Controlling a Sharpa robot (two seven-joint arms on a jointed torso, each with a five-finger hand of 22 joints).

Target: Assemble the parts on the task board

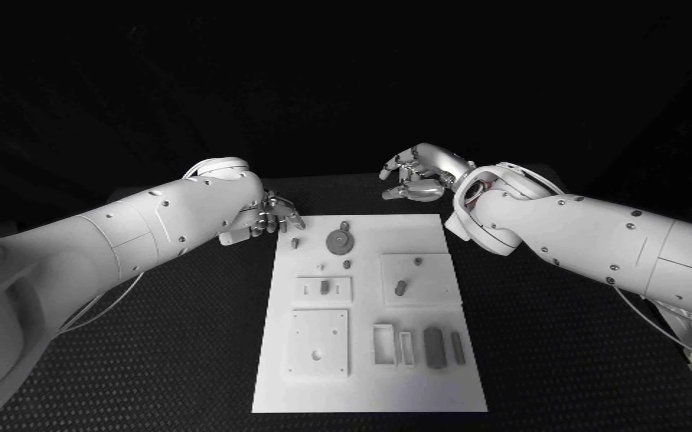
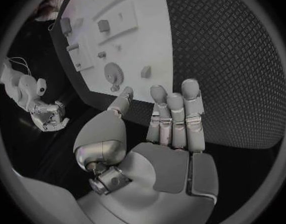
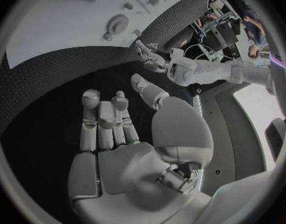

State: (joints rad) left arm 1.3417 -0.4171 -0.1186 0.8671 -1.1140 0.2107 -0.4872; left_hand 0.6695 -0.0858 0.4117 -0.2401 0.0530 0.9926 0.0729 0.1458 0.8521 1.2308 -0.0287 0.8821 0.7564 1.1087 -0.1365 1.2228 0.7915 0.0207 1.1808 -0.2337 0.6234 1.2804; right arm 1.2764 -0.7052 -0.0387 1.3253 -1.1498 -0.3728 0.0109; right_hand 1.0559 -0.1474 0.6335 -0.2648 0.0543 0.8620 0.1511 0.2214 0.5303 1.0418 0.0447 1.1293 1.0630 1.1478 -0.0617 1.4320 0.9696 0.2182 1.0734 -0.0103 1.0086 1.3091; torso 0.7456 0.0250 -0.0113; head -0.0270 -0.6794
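Note:
The white task board lies in the middle of the black table, and it also shows in the left wrist view and the right wrist view. A round grey disc part lies near the board's far edge, with a small part beside it. My left hand hovers at the board's far left corner, fingers stretched out and holding nothing. My right hand is beyond the far right corner, over the table, also empty with the thumb apart.
Several raised white plates with small parts sit mid-board. A frame and two long dark parts lie at the near right. Bare black mat flanks the board on both sides.

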